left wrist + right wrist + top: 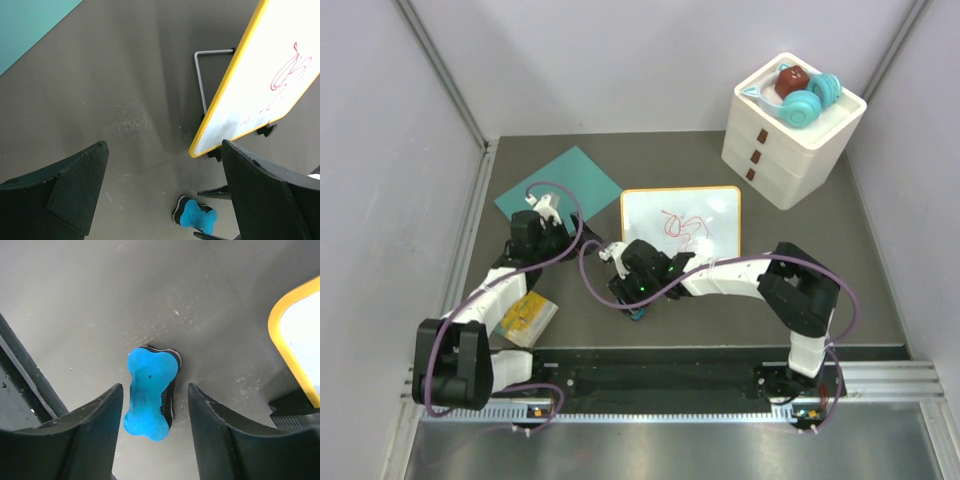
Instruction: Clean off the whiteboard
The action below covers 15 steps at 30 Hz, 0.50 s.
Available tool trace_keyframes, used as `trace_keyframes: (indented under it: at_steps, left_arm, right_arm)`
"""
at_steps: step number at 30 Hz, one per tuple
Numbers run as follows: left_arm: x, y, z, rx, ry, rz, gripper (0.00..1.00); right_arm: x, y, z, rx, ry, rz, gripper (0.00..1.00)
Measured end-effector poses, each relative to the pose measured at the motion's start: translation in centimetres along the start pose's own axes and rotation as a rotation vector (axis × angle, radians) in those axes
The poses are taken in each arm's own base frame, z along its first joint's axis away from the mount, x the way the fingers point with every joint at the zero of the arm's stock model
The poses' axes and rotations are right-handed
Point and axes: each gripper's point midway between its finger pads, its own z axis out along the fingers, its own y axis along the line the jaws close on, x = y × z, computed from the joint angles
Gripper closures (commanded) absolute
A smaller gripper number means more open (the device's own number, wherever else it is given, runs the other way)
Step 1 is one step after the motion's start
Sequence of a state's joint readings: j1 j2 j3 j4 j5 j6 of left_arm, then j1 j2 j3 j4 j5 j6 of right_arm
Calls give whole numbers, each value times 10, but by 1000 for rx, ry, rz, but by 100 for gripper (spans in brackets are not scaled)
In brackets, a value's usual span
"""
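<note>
The whiteboard (680,222) has a yellow-orange frame and red scribbles (684,226); it stands on the dark table in the middle. A blue bone-shaped eraser (636,313) with a black base lies on the table in front of the board's near-left corner. My right gripper (636,302) hangs over it. In the right wrist view the gripper (155,389) is open, with a finger on each side of the eraser (149,392) and gaps between. My left gripper (552,232) is open and empty (165,145), left of the whiteboard (265,75); the eraser (197,217) shows low in that view.
A teal square sheet (558,186) lies behind the left gripper. A white drawer unit (790,135) with teal and brown items on top stands at the back right. A yellow pad (528,318) lies under the left arm. The board's wire stand (200,80) shows.
</note>
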State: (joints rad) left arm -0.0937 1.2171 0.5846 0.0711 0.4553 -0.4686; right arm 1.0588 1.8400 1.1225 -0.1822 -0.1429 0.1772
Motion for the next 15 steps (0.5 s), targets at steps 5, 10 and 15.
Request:
trace_keyframes:
  at_steps: [5,10,15]
  left_arm:
    - [3,1,-2,-8,7,-6,1]
    - [4,1,-2,-9,11,-11,1]
    - [3,2,-2,-10,9,-12,1]
  right_arm:
    - [1,-1,4,17,20,0,53]
    - [2,0,9,30,40,-6,53]
    - [1,0,11,74,68,-10,75]
